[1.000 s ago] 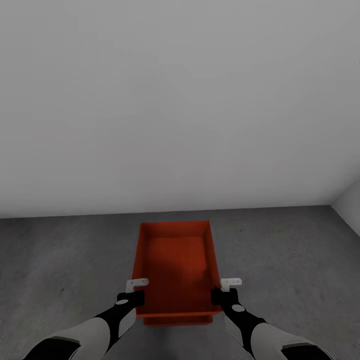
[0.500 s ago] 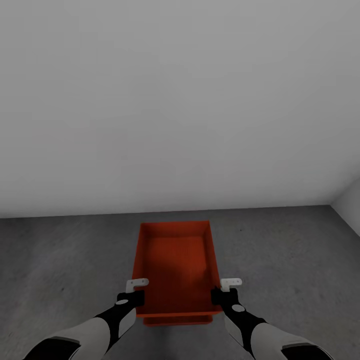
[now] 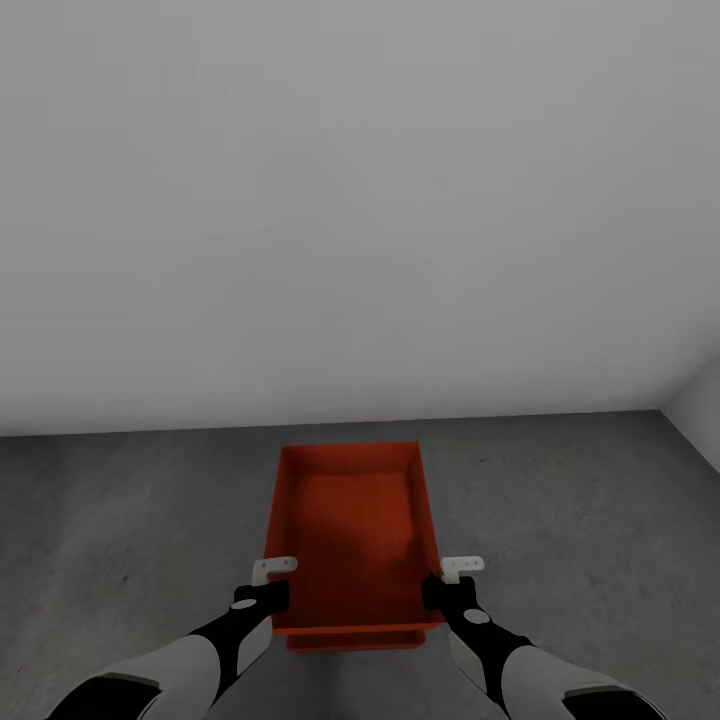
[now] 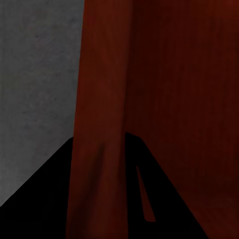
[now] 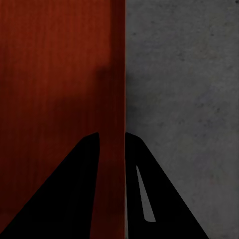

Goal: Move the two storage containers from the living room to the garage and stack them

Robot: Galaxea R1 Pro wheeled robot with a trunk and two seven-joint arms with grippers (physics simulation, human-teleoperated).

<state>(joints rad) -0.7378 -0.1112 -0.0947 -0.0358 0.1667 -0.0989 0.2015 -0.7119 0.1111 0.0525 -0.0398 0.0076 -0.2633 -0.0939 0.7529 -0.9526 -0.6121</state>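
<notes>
Head view. Garage corner: plain white wall (image 3: 360, 200) ahead, a second white wall coming in at far right, dark grey mottled floor (image 3: 580, 500) below. An orange-red storage container (image 3: 352, 530) sits square in front of the robot, open side up, long axis running away from the camera. Under its near edge a second orange-red rim (image 3: 355, 640) juts out slightly, so the upper container looks to rest on the lower container, which stands on the floor. Both arms reach in from the bottom. Left hand (image 3: 262, 592) is at the upper container's left wall near the front corner; right hand (image 3: 447, 590) is at the right wall opposite. Each has a pale bracket, the left one reaching over the wall, the right one just outside it.

Left wrist view. Container wall (image 4: 99, 124) runs edge-on between the two dark fingers (image 4: 40, 199) of the left hand; one finger lies on the floor side, the other on the inner side against the red interior. The hand is pinching that wall. Grey floor (image 4: 35, 74) lies beyond.

Right wrist view. Same arrangement mirrored: the thin red wall edge (image 5: 117, 99) passes between the right hand's dark fingers (image 5: 164, 199), one inside over the red interior, one outside over the grey concrete. This hand too is pinching the container wall.
</notes>
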